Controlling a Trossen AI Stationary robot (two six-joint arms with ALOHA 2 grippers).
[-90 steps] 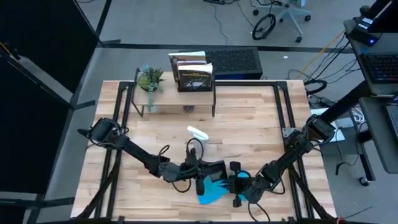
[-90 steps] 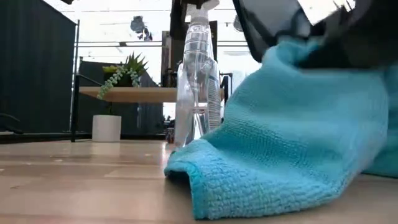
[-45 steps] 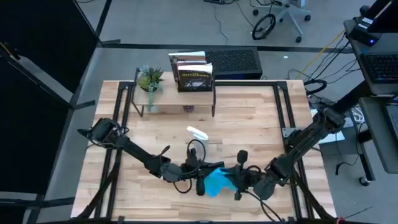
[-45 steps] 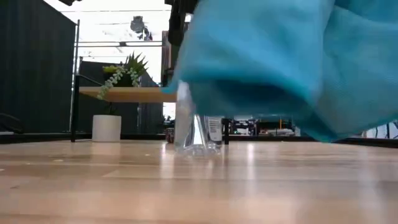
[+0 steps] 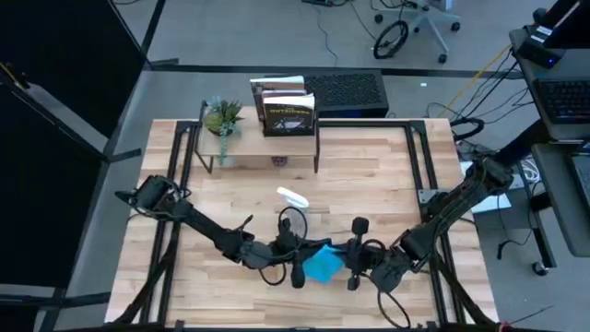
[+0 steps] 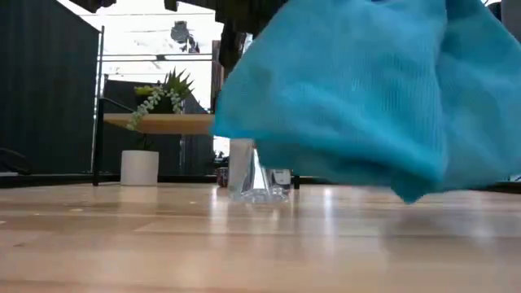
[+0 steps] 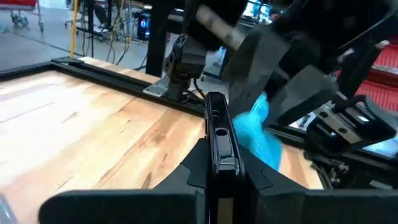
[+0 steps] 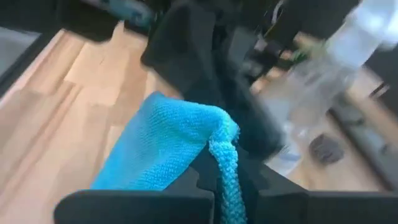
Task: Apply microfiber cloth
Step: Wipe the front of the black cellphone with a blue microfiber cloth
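At the surface's point(image 5: 369, 175) near edge, the right hand point(image 5: 348, 265) grips the microfiber cloth point(image 5: 322, 264) aloft; the left hand point(image 5: 297, 266) clamps the phone point(image 7: 219, 134); wiping seems next.

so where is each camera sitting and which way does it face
High view: above the table, looking down at a slant; both arms show, meeting at the blue cloth near the front edge.
Low view: at table-top height, looking level across the table; the cloth hangs clear of it, spray bottle behind.
Left wrist view: on the left arm, looking past its tool, shut on a phone.
Right wrist view: on the right arm, looking past its tool, shut on the cloth.
All four views share the cloth.
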